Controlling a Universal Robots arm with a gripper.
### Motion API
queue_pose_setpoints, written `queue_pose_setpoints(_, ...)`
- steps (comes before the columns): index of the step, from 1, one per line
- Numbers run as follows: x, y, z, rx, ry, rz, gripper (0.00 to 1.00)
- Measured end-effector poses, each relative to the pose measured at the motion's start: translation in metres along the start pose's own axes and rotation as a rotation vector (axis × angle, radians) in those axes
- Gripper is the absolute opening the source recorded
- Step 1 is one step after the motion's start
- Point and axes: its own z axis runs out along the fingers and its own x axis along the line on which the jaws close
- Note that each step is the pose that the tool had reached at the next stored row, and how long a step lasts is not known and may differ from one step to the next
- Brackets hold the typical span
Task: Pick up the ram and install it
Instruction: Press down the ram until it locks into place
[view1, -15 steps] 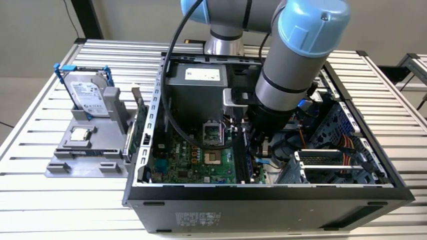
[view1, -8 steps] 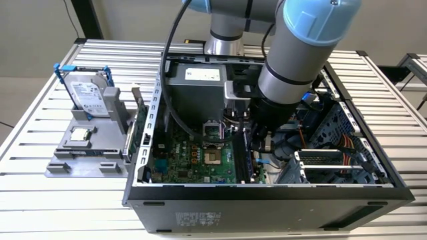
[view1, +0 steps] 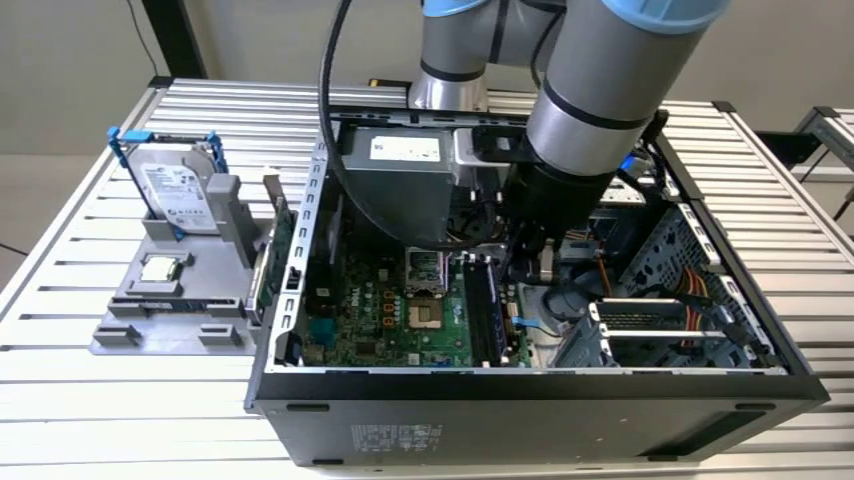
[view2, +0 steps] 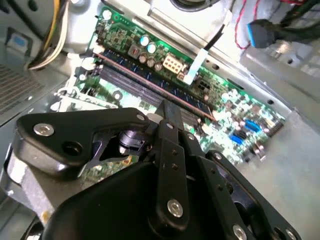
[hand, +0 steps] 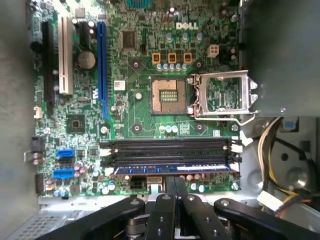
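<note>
Jaws: closed together, tips just above the ram's top edge; gripper (hand: 170, 192).
Ram (hand: 172, 169): seated edge-up in the slot directly beneath the jaws.
Handling: judged light, stiff, fragile; best held by bare edges.
Beyond jaws: empty slots (hand: 167, 148), then CPU socket (hand: 168, 95).

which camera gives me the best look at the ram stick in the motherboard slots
The first wrist view: the ram lies full-length along a slot by the claw. The second wrist view shows its top edge at a slant; the exterior view shows a sliver beside the arm.
</note>
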Motion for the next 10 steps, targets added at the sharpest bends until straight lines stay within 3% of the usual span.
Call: queue_pose_setpoints(10,-0.0010,0.0011,-0.0249,-0.0009,0.0002,0.000,0.00)
